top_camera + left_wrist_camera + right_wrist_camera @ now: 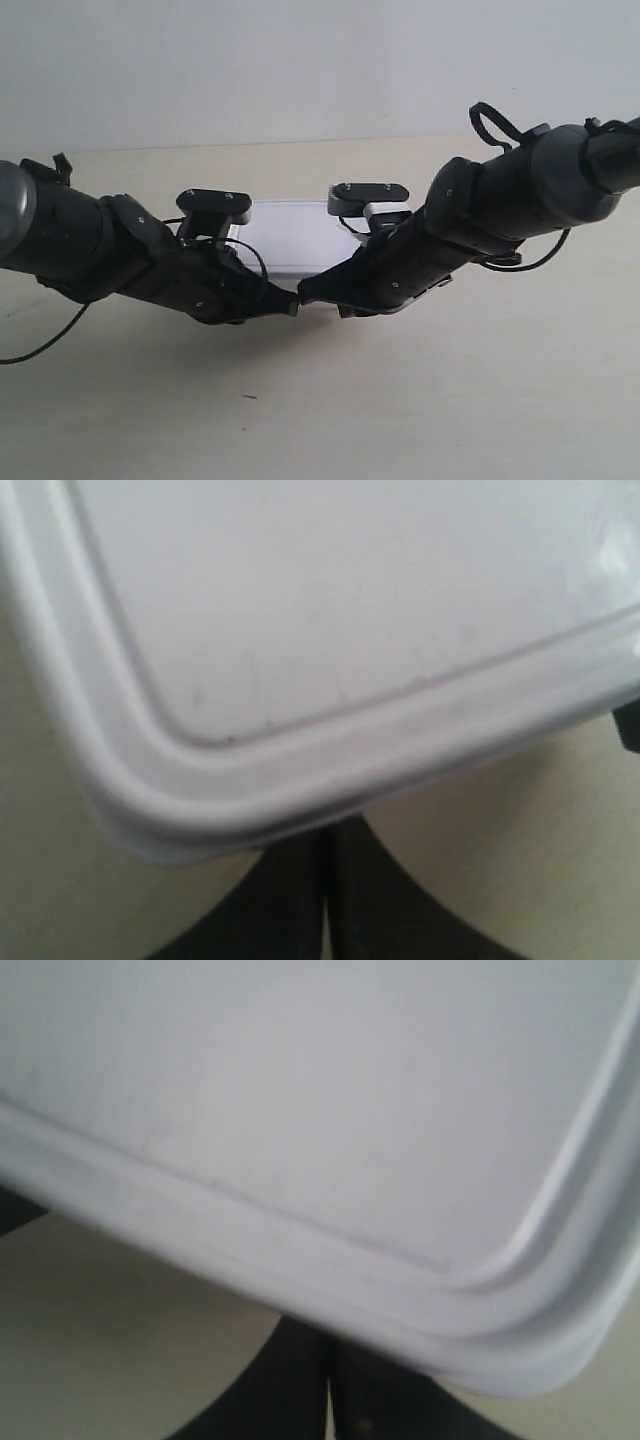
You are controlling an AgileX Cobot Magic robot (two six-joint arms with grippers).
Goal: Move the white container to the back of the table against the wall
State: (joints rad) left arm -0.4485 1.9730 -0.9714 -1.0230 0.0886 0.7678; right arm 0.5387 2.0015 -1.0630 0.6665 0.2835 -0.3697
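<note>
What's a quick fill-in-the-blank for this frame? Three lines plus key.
1. The lid of the white container is ___ (on/off).
2. The left gripper and the right gripper are each ___ (open/shut).
3. Bare table lies between the white container and the ___.
Missing words: on; shut; wall.

A tiny dark speck [250, 397] lies on the bench [470, 400], towards the exterior view's near edge and a little left of the middle. It sits alone on bare surface, well apart from anything else. It is too small to tell whether it is a crumb or a mark. A faint grey shadow [190, 345] dulls the bench just behind it.
</note>
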